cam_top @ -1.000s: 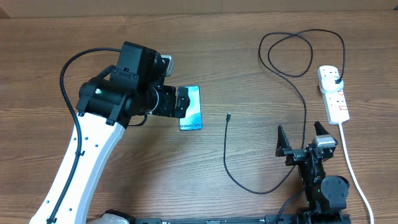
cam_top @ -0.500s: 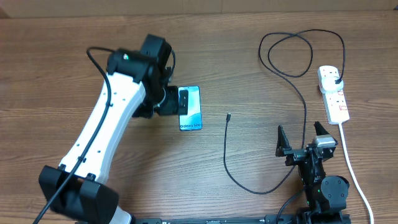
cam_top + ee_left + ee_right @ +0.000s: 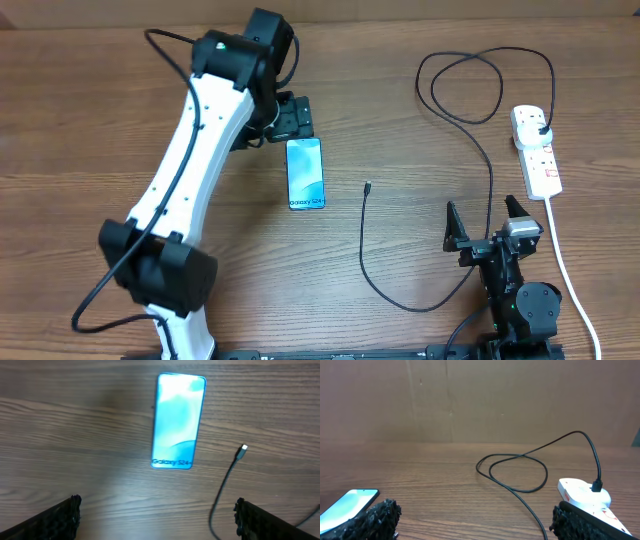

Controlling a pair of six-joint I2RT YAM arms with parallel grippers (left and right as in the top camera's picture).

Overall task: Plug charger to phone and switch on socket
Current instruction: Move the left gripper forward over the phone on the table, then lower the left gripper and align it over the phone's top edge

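Observation:
The phone (image 3: 305, 173) lies flat on the wood table, its light blue screen up; it also shows in the left wrist view (image 3: 178, 421) and at the lower left of the right wrist view (image 3: 346, 504). The charger cable (image 3: 488, 150) runs from its plug in the white socket strip (image 3: 535, 150) through a loop to its connector tip (image 3: 368, 186), right of the phone; the tip also shows in the left wrist view (image 3: 243, 449). My left gripper (image 3: 295, 117) is open and empty just beyond the phone's far end. My right gripper (image 3: 490, 222) is open and empty near the front edge.
The socket's thick white cord (image 3: 568, 275) runs toward the front right edge. The cable's loop (image 3: 512, 472) lies at the back right. A brown wall stands behind the table in the right wrist view.
My left arm has swung away from over the phone toward the table's far side, leaving the phone fully uncovered. The phone, cable and right arm have not moved.

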